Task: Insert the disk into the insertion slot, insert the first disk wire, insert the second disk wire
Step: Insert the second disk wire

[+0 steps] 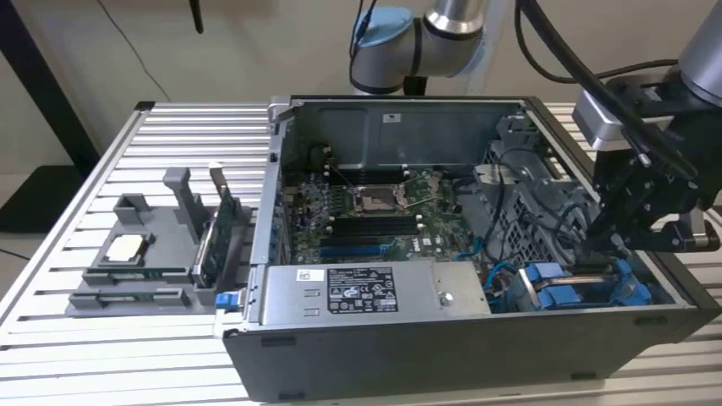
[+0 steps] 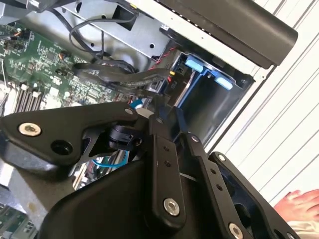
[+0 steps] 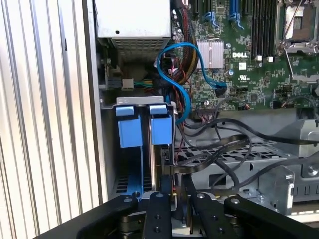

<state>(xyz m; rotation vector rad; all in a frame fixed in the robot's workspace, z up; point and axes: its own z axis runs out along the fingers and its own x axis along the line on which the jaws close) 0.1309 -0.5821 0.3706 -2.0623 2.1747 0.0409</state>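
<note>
Two blue-framed carriers sit side by side in the insertion slot (image 1: 665,292), the drive cage at the case's front corner on the exterior view's right. I take the disk (image 3: 160,128) to be the one nearer the motherboard, beside the other carrier (image 3: 129,130); its blue frame also shows in the exterior view (image 1: 553,292). My gripper (image 3: 174,191) hangs right over the disk's end. It is shut on the black connector of a flat disk wire (image 3: 209,162) that trails off over the perforated cage. In the second wrist view the fingertips (image 2: 155,110) pinch that connector above the bay (image 2: 209,107).
The open case holds the motherboard (image 1: 361,211) and a silver power supply (image 1: 361,292). A looped blue cable (image 3: 179,74) and loose black wires crowd the cage. A grey parts holder (image 1: 147,262) stands on the slatted table. A person's hand (image 2: 299,201) rests by the case.
</note>
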